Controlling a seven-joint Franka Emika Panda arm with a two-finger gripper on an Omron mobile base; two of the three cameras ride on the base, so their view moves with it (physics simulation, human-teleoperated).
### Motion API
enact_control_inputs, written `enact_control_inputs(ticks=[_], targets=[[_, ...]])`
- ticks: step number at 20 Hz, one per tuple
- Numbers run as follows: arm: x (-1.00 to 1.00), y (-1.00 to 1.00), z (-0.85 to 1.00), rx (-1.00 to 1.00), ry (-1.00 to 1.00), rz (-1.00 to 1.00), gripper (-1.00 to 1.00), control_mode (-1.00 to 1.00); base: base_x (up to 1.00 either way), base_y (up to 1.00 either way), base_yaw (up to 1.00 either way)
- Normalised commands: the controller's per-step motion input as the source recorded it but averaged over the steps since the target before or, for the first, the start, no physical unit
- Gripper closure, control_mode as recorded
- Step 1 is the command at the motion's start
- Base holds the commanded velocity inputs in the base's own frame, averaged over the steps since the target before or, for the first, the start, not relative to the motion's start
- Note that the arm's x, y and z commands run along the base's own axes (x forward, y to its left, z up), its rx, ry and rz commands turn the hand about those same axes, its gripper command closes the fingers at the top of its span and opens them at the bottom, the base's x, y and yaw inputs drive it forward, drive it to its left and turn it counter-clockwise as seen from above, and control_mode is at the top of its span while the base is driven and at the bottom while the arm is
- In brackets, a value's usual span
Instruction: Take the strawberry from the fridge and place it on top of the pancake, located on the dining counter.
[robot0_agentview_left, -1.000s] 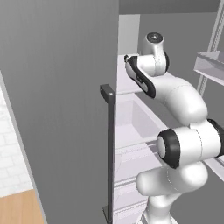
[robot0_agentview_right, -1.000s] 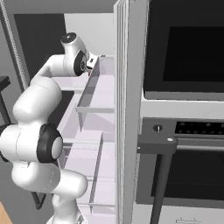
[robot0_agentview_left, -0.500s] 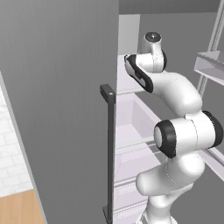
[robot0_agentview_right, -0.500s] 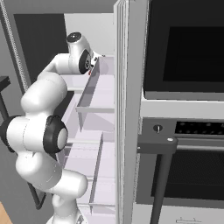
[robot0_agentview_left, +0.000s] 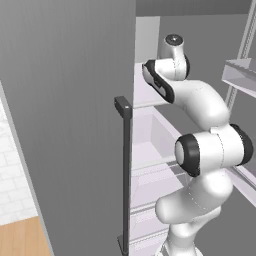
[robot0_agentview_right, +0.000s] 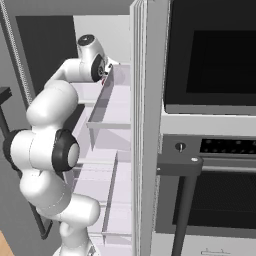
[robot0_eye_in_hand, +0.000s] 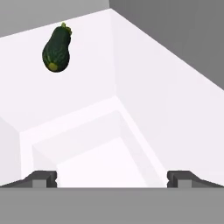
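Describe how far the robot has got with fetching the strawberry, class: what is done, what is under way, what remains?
Done: the tall grey fridge stands open, its white shelves exposed. Under way: the white arm reaches onto an upper shelf, the gripper with its jaws spread apart and holding nothing; a dark green pear-shaped vegetable lies ahead on the shelf. Left: finding and gripping the berry, then carrying it to the pancake.

The fridge (robot0_agentview_left: 70, 100) stood open, its grey door filling the left with a dark bar handle (robot0_agentview_left: 125, 170). The white arm (robot0_agentview_left: 200, 150) reached from the lower right into the white shelves (robot0_agentview_left: 150, 150).
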Motion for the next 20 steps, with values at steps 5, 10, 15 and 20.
enact_control_inputs(ticks=[5,10,15,20], targets=[[-0.25,0.00,-0.14,-0.01,0.00,0.00,-1.00,-1.00,0.00,0.00,0.00],[-0.12,0.00,-0.18,-0.01,0.00,0.00,-1.00,-1.00,0.00,0.00,0.00],[-0.08,0.00,-0.18,-0.02,0.00,0.00,-1.00,-1.00,0.00,0.00,0.00],[-0.13,0.00,-0.13,-0.02,0.00,0.00,1.00,-1.00,0.00,0.00,0.00]])
